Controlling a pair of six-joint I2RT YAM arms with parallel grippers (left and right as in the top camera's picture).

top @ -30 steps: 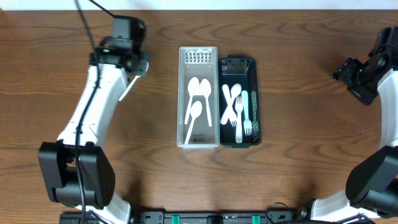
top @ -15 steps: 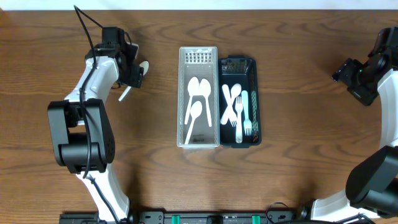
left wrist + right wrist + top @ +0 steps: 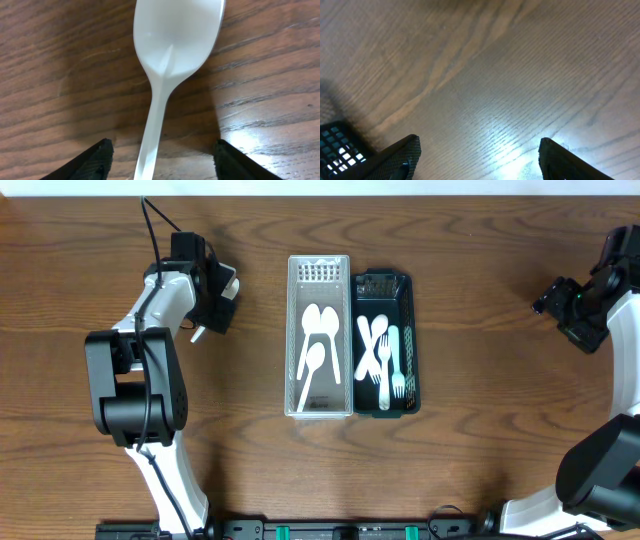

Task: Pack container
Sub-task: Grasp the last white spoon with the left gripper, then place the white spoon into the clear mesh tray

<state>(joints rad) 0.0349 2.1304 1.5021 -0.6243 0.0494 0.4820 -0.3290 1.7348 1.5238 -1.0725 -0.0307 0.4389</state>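
A white plastic spoon (image 3: 175,40) lies on the wood table at the left; its handle runs down between the jaws of my left gripper (image 3: 162,162), which are open and straddle it low over the table. In the overhead view the left gripper (image 3: 214,302) covers most of the spoon, and the handle tip (image 3: 198,333) sticks out. A grey container (image 3: 292,330) at centre holds white spoons. A dark basket (image 3: 412,330) beside it holds white forks. My right gripper (image 3: 560,304) is open and empty at the far right, seen also in the right wrist view (image 3: 480,160).
The dark basket's corner (image 3: 334,145) shows at the lower left of the right wrist view. The two containers stand side by side, touching. Bare wood table (image 3: 480,430) lies around them.
My left arm has swung round and come down over the spoon, so the open jaws now straddle its handle. The right arm has not moved.
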